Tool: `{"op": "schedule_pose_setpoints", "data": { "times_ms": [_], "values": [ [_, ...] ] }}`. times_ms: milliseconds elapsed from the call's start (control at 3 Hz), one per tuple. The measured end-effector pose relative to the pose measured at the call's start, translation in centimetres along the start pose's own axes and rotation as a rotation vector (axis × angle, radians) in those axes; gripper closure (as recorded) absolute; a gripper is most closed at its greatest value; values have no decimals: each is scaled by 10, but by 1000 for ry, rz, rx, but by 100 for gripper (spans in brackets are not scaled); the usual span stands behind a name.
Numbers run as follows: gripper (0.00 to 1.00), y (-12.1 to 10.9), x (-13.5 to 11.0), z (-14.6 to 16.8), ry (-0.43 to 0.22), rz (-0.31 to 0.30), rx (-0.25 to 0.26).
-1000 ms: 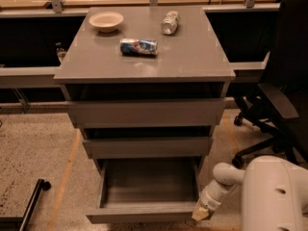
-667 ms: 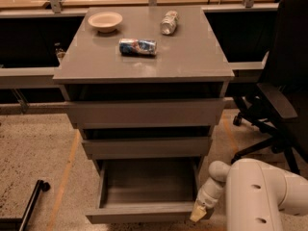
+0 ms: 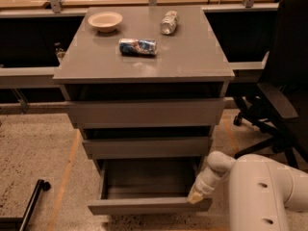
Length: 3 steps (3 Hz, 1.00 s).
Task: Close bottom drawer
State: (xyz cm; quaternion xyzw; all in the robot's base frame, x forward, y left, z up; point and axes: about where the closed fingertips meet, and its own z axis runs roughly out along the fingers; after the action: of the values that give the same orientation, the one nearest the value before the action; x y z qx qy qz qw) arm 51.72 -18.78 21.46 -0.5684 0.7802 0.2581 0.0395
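The bottom drawer [image 3: 149, 205] is the narrowest grey one, pulled well out of the grey cabinet [image 3: 144, 61], with its shallow empty box showing. My gripper [image 3: 196, 195] sits at the drawer's front right corner, touching or just beside the front panel. The white arm [image 3: 262, 191] reaches in from the lower right. The two drawers above, the mid-width one [image 3: 147, 147] and the widest one [image 3: 144, 112], stand slightly out.
On the cabinet top lie a white bowl [image 3: 105, 20], a blue crushed can [image 3: 138, 46] and a silver can [image 3: 169, 22]. A black office chair [image 3: 281, 81] stands to the right. A black bar [image 3: 30, 203] lies on the floor at left.
The arm has moved further in toward the cabinet. The gripper stays at the bottom drawer's right front corner. The drawer has been pushed in a little.
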Motion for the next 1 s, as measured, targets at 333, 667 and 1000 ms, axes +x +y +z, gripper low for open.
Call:
{"op": "schedule_pose_setpoints", "data": {
  "times_ms": [333,667,1000],
  "values": [
    [100,-4,-3,-3,-4,-9,12],
    [100,-7,-5,-1,-9,-9,24],
    [100,-18,-11,-3,-27,-15,72]
  ]
}}
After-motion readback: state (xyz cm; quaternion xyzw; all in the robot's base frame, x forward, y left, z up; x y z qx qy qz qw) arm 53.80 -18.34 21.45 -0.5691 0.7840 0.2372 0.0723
